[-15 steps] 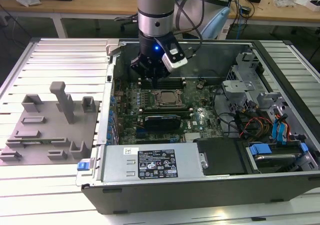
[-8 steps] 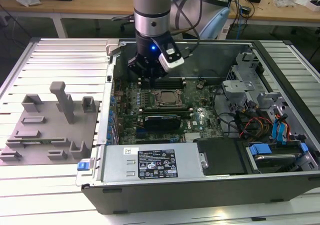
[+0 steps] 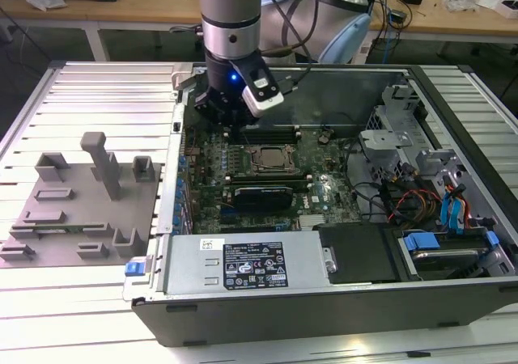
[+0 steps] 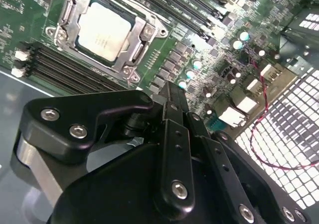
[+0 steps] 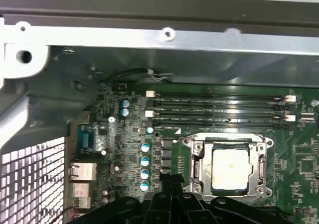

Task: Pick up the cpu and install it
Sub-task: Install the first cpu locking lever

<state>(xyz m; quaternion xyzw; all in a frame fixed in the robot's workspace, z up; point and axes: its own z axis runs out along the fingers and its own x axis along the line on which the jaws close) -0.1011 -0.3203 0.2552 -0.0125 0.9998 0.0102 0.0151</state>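
Observation:
The cpu (image 4: 104, 32) lies flat inside the dark metal-framed socket (image 4: 130, 59) on the green motherboard, its pale silvery top facing up. It appears the same way in the first wrist view, cpu (image 5: 230, 170) within the socket frame (image 5: 195, 164). In the exterior view the socket (image 3: 270, 160) sits mid-board in the open computer case. My gripper (image 3: 235, 128) hangs above the board's back left part, a short way behind the socket. Its black fingers (image 4: 172, 97) are pressed together, shut on nothing, and stand apart from the cpu.
Rows of memory slots (image 5: 219, 109) run beside the socket. The case's metal wall (image 5: 149, 37) rises close behind the gripper. A power supply with a black label (image 3: 252, 267) fills the case front; drive cage and cables (image 3: 405, 166) crowd the exterior view's right. A grey fixture plate (image 3: 81, 214) lies outside, left.

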